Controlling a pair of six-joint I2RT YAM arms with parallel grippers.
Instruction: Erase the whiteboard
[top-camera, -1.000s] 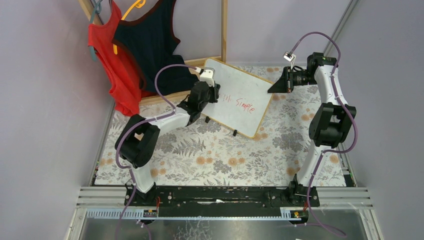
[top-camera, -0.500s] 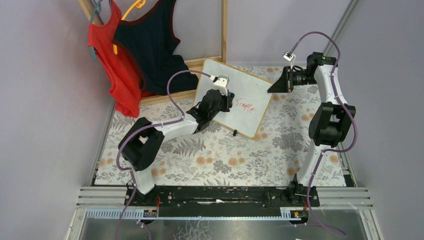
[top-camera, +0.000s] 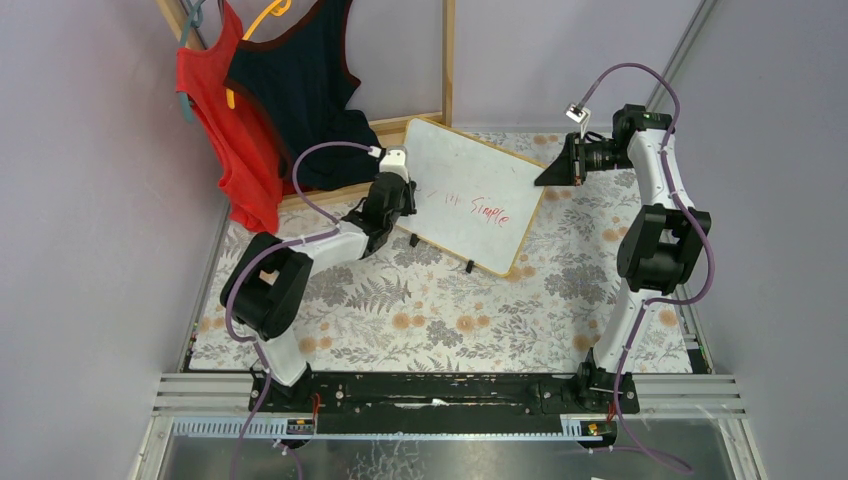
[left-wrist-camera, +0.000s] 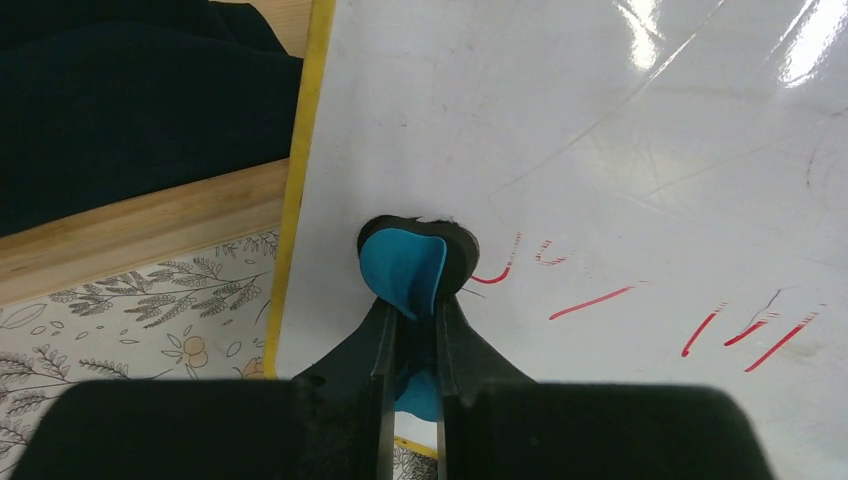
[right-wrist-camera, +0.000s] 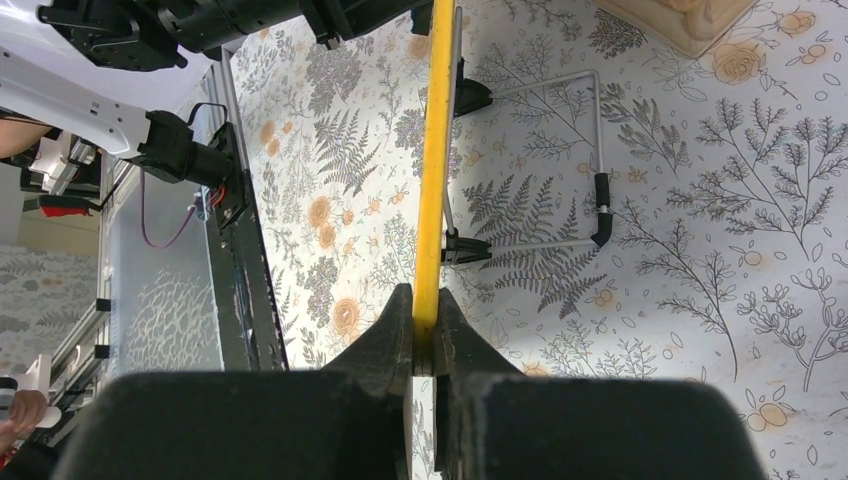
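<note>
The whiteboard (top-camera: 470, 165) stands tilted at the back of the table, with red handwriting (top-camera: 491, 211) on its lower right part. My left gripper (top-camera: 404, 196) is at the board's left edge. In the left wrist view it (left-wrist-camera: 411, 306) is shut on a blue eraser (left-wrist-camera: 402, 266) whose black pad presses on the white surface (left-wrist-camera: 600, 140), left of faint red strokes (left-wrist-camera: 590, 302). My right gripper (top-camera: 549, 177) is at the board's right corner. In the right wrist view it (right-wrist-camera: 425, 302) is shut on the board's yellow-looking frame edge (right-wrist-camera: 436, 150).
A wooden clothes rack (top-camera: 448, 60) stands behind the board, with a red top (top-camera: 215, 110) and a dark top (top-camera: 300, 90) hanging close to my left arm. The board's wire stand with black feet (right-wrist-camera: 598, 150) rests on the floral cloth (top-camera: 450, 310).
My left gripper swept right across the board with the eraser, then came back to the left edge. The red marks left of the word have faded. The right arm has not moved.
</note>
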